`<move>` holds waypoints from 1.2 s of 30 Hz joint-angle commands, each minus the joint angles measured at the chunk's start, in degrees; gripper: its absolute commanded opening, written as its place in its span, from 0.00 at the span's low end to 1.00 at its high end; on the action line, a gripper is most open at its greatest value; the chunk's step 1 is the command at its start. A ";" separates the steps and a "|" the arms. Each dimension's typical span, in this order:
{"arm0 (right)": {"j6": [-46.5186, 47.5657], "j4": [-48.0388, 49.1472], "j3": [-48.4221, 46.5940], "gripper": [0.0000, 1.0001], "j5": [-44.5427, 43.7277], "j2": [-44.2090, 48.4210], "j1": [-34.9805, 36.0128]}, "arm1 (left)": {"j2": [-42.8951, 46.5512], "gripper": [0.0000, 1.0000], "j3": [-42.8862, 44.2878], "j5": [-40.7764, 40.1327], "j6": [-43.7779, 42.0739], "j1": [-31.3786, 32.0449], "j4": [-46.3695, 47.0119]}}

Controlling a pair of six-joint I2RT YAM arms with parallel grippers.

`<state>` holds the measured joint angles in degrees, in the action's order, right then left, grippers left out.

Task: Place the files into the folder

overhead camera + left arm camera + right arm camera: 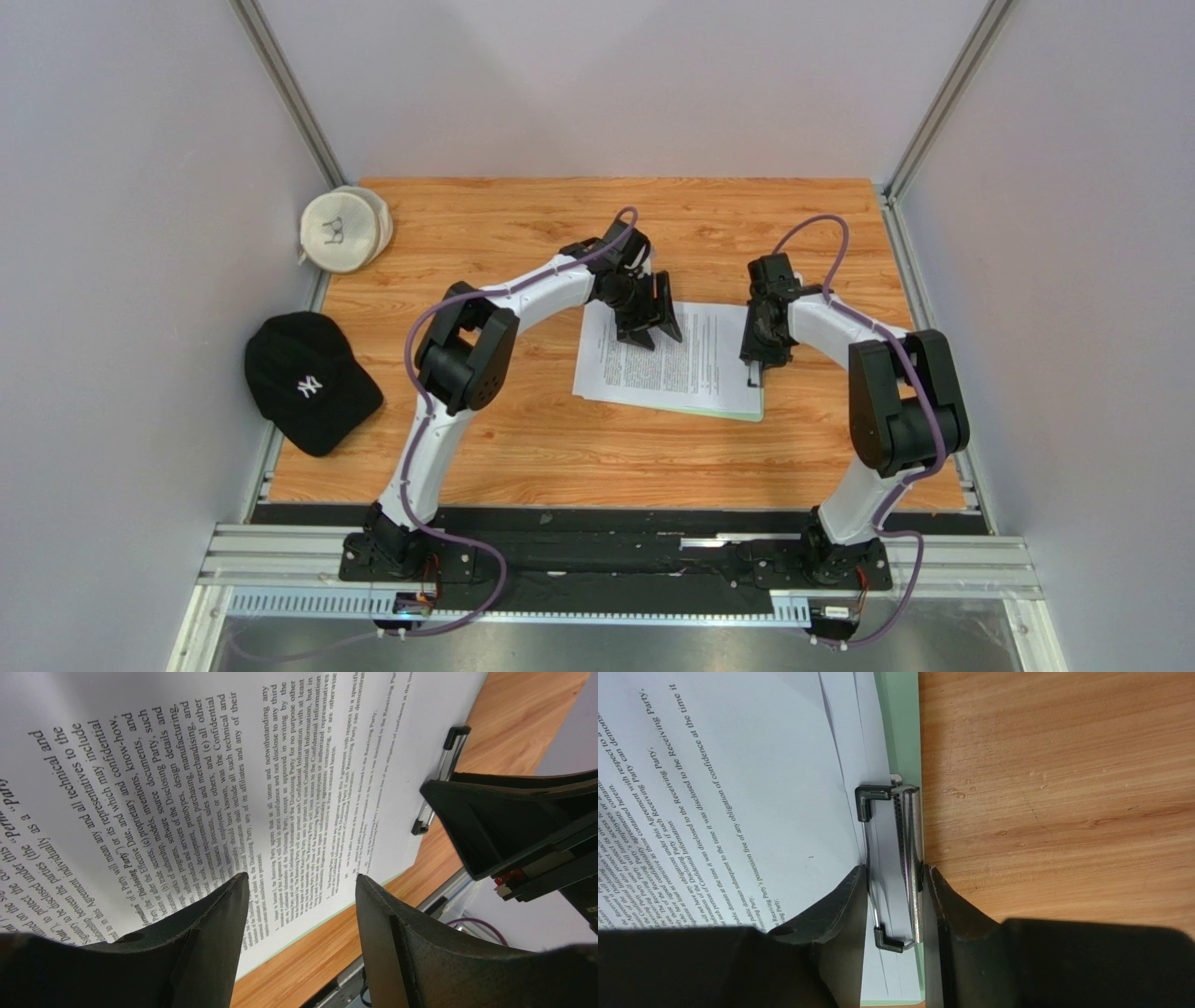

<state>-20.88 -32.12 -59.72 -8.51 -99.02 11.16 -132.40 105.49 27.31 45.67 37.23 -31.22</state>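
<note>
White printed paper sheets [671, 361] lie on the pale green clipboard folder [901, 735] mid wooden worktop [561, 448]. My right jaws pinch its small metal clip [906, 861]. My left jaws are spread just above the sheets.

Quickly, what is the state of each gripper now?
Left gripper: open, holding nothing, above the white printed paper sheets.
Right gripper: jaws on both sides of the small metal clip of the pale green clipboard; whether it grips cannot be told.
</note>
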 commanded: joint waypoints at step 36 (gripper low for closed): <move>-1.88 27.54 18.94 0.00 37.25 9.81 -10.63 | -6.73 0.61 5.25 -2.61 2.41 1.35 -4.64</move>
<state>-20.12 -8.36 -43.03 18.70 -90.15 -0.01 -137.08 111.79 25.74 49.17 38.06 -35.03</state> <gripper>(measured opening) 0.266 0.614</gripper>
